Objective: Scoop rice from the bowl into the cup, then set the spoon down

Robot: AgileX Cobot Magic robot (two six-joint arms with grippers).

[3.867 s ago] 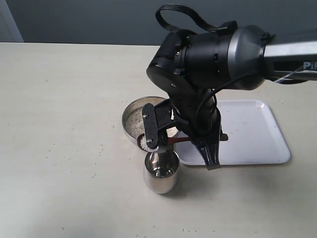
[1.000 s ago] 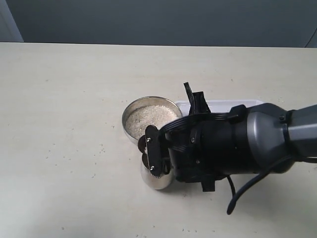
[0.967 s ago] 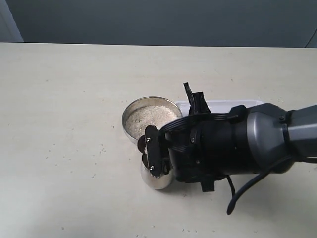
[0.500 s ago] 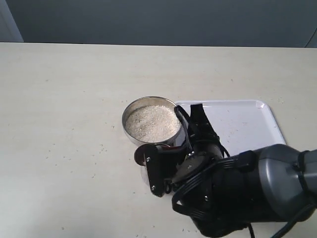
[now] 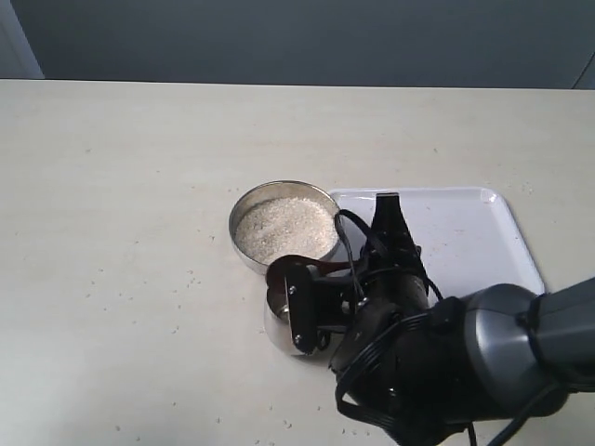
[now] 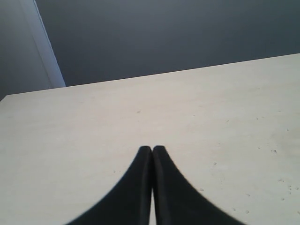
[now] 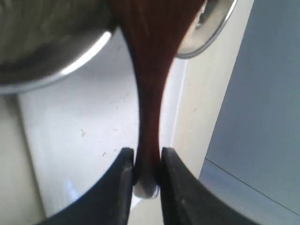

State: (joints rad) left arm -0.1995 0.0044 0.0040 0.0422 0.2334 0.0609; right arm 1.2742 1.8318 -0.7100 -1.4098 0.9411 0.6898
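Observation:
The steel bowl (image 5: pixel 244 212) holds pale rice (image 5: pixel 282 229) at the table's middle. Just in front of it stands the steel cup (image 5: pixel 272 326), mostly hidden by my right gripper (image 5: pixel 307 308). That gripper is shut on the handle of the dark reddish-brown spoon (image 5: pixel 283 271), whose head hangs over the cup's rim. In the right wrist view the spoon handle (image 7: pixel 148 98) runs away from my right gripper (image 7: pixel 146 161), pinched between both fingers. I cannot tell if rice is in the spoon. My left gripper (image 6: pixel 152 149) is shut and empty over bare table.
A white tray (image 5: pixel 474 232) lies right of the bowl, partly under my right arm; the tray (image 7: pixel 79 140) also shows below the spoon handle. Blurred steel rims (image 7: pixel 213 28) flank the spoon head. Stray specks dot the table.
Over the last second my right arm swung down toward the front edge, uncovering the bowl and tray. The spoon stays gripped, its head still at the cup. Left gripper unchanged.

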